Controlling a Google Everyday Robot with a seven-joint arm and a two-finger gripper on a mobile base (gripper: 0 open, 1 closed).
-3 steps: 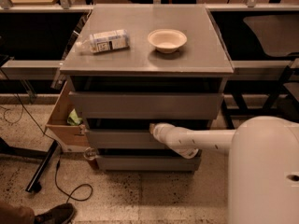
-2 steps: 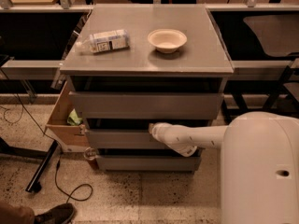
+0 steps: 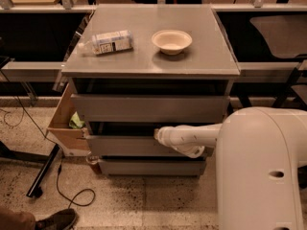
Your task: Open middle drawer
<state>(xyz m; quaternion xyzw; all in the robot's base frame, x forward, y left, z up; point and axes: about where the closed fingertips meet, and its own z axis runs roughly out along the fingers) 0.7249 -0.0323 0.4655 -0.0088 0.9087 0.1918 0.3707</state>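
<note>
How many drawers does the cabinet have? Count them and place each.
3, stacked: the top drawer, the middle drawer below it, with the gripper at its upper edge, and the bottom drawer lowest. None seems hidden.

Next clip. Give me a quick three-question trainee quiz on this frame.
1. True or false: the gripper is at the top edge of the middle drawer.
2. What lies on its side on the cabinet top? A) bottle B) mug C) spoon
3. Fill in: beside the bottle stands a pale ____.
Key: 1 true; 2 A; 3 bowl.
</note>
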